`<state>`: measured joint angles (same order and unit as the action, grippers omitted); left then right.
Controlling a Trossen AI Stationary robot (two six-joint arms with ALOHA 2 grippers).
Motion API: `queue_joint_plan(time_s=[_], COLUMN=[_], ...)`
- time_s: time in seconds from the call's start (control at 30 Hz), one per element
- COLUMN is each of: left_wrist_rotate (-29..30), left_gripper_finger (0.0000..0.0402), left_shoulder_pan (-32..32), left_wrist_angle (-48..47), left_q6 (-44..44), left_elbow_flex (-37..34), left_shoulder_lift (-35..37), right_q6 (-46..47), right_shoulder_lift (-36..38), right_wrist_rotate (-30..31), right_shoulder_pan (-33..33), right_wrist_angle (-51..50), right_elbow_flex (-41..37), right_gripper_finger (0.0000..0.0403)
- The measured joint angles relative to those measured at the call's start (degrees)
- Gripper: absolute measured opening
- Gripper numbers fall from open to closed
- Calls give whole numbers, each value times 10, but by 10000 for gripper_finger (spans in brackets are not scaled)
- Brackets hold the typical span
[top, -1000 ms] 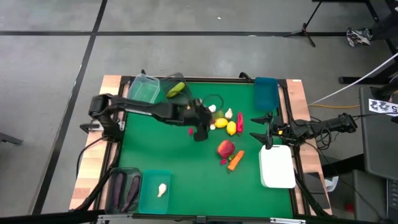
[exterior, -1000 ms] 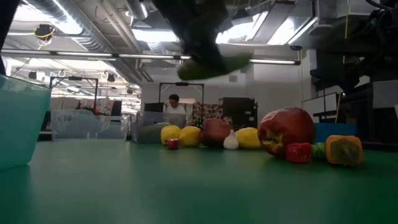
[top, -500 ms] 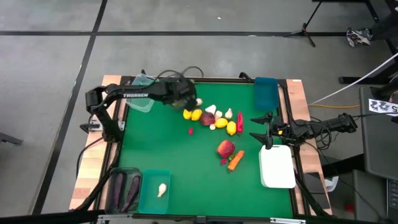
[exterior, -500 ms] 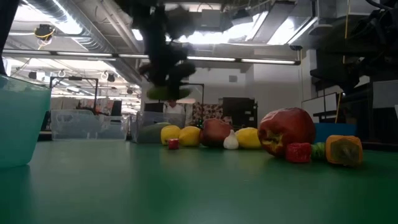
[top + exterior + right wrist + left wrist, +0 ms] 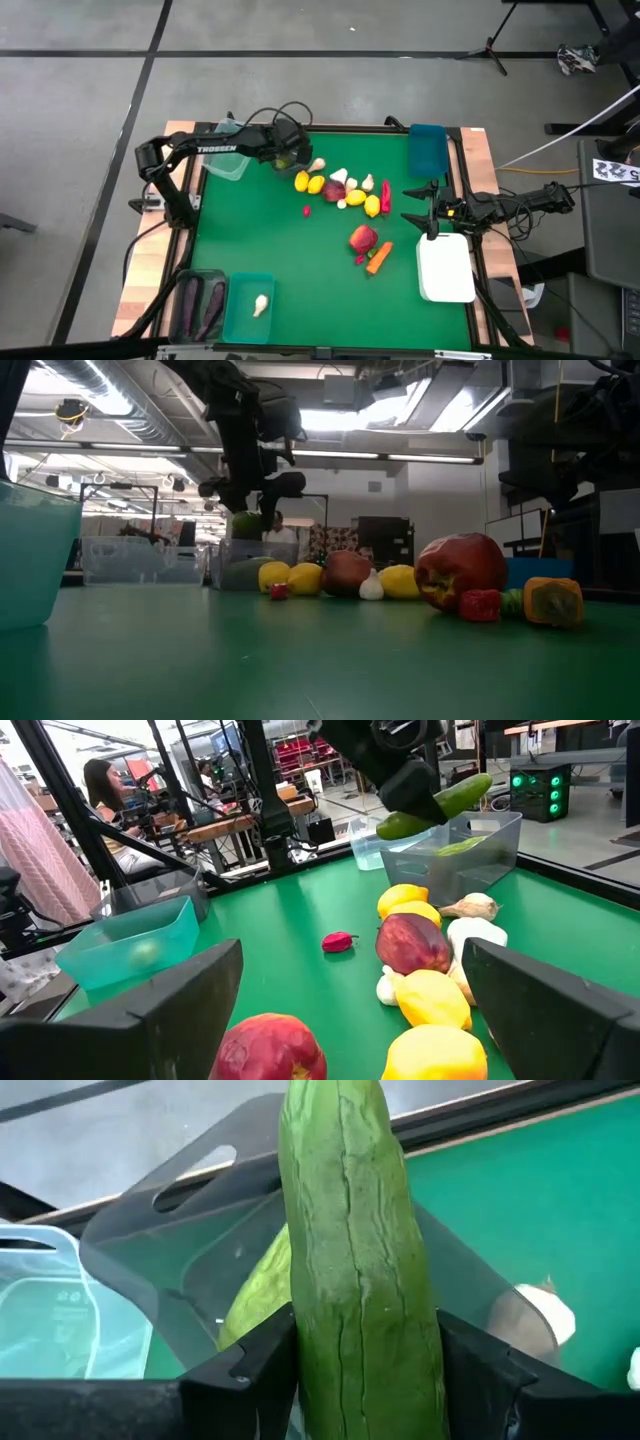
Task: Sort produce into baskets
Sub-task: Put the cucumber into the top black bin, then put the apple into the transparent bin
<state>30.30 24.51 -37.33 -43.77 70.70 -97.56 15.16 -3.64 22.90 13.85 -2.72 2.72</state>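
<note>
Holding cucumber point(image 5: 350, 1260) above grey tub point(image 5: 200, 1230)

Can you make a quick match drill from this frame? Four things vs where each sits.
Things:
1. cucumber
2. garlic bulb
3. eggplants
4. carrot

Places:
A. in the teal tub
B. on the green mat, beside the big red fruit
C. in the left gripper
D. in the dark tub

Pairs: 1-C, 2-A, 3-D, 4-B

On the green tabletop point(image 5: 300, 260) we count six tubs and trays round the edges, with loose produce point(image 5: 345, 192) mid-table.
</note>
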Motion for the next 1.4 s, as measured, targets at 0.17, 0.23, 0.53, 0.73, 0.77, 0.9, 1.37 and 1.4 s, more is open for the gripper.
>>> queue_joint_plan(time_s=[0.17,0.23,0.53,0.73,0.77,0.9,1.37,1.4], left_wrist_rotate=[2,4,33,35,35,35,30,30], left_gripper_finger=[186,186,187,187,187,204,279,278], left_shoulder_pan=[2,2,5,8,8,8,-5,-9], left_wrist_angle=[-2,-2,-7,-5,-6,-6,36,41], left_q6=[-53,-58,-36,-3,5,31,92,107], left_elbow_flex=[0,0,0,0,0,0,0,1], left_shoulder_lift=[-4,-4,-4,-4,-4,-4,-4,-4], right_q6=[0,0,0,0,0,0,0,0], right_shoulder_lift=[0,0,0,0,0,0,0,0], right_wrist_rotate=[0,0,0,0,0,0,0,0], right_shoulder_pan=[0,0,0,0,0,0,0,0], right_wrist_angle=[0,-1,-1,-1,-1,-1,-1,-1], right_elbow_flex=[0,0,0,0,0,0,0,0], right_gripper_finger=[376,376,376,376,376,376,376,376])
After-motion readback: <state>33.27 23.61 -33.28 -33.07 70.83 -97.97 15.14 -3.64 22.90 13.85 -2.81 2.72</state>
